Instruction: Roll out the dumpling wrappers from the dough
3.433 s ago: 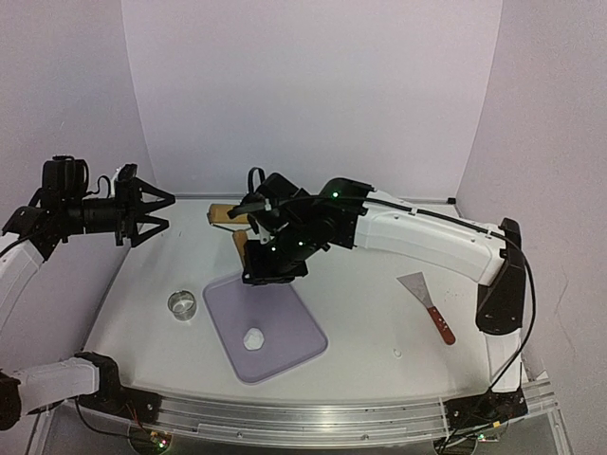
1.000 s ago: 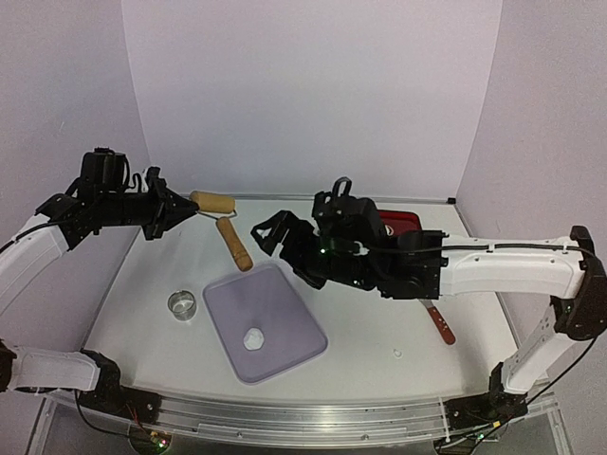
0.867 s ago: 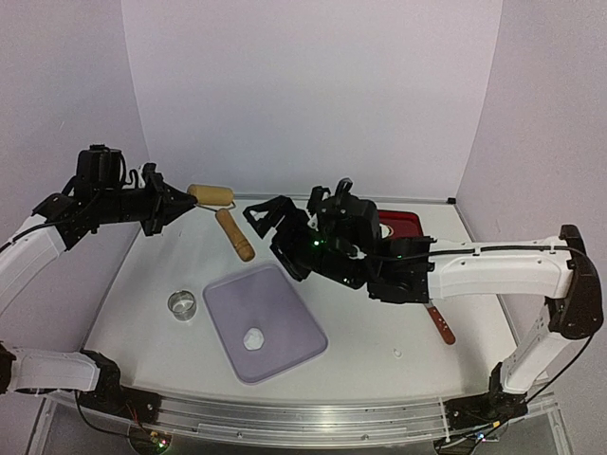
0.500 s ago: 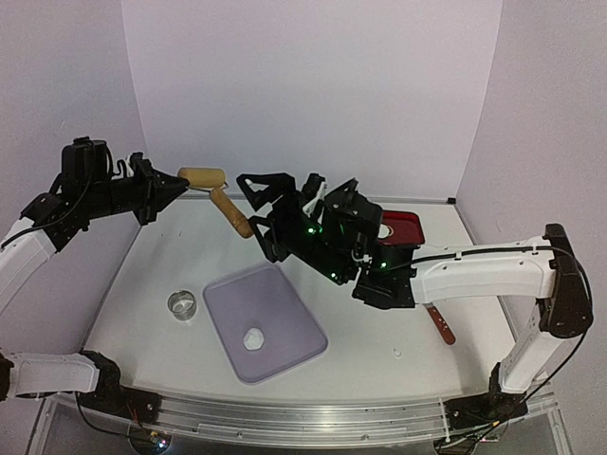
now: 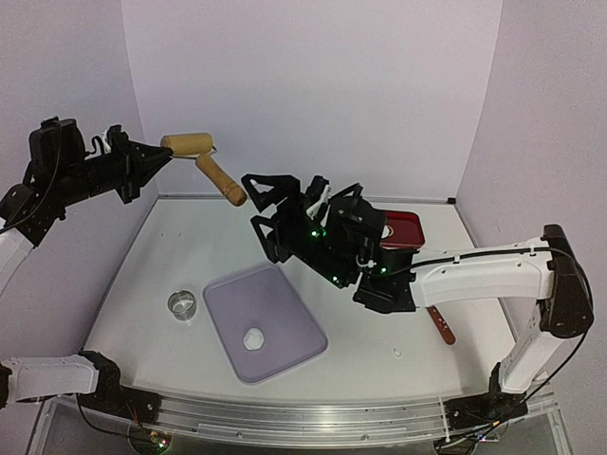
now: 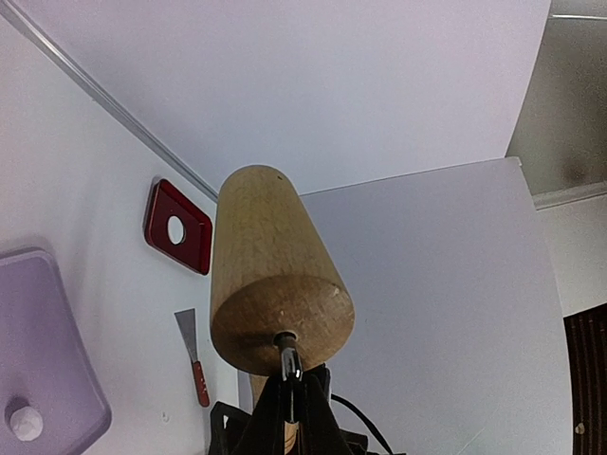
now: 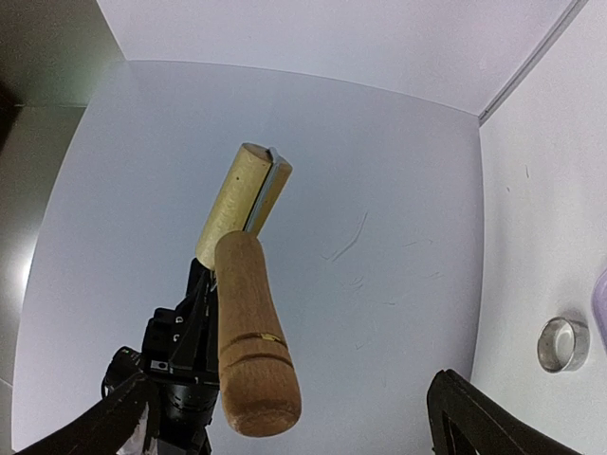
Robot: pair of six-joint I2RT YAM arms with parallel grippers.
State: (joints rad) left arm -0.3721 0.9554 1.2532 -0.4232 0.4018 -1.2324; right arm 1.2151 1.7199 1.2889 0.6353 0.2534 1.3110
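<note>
- The purple mat (image 5: 285, 308) lies flat; both arms hang beyond its far edge.
- Your right gripper (image 5: 261, 201) hovers over that far edge, fingers spread and empty.
- Your left gripper (image 5: 152, 157) pinches the wooden roller (image 5: 194, 145) at its head, high beyond the mat's far-left corner. The handle slants down toward the right gripper.
- The dough (image 5: 253, 337) sits on the mat's near half.

Pale lilac walls (image 5: 313, 85) closed round my white table (image 5: 379, 351) on three sides, an aluminium rail (image 5: 313, 425) edging its front.
</note>
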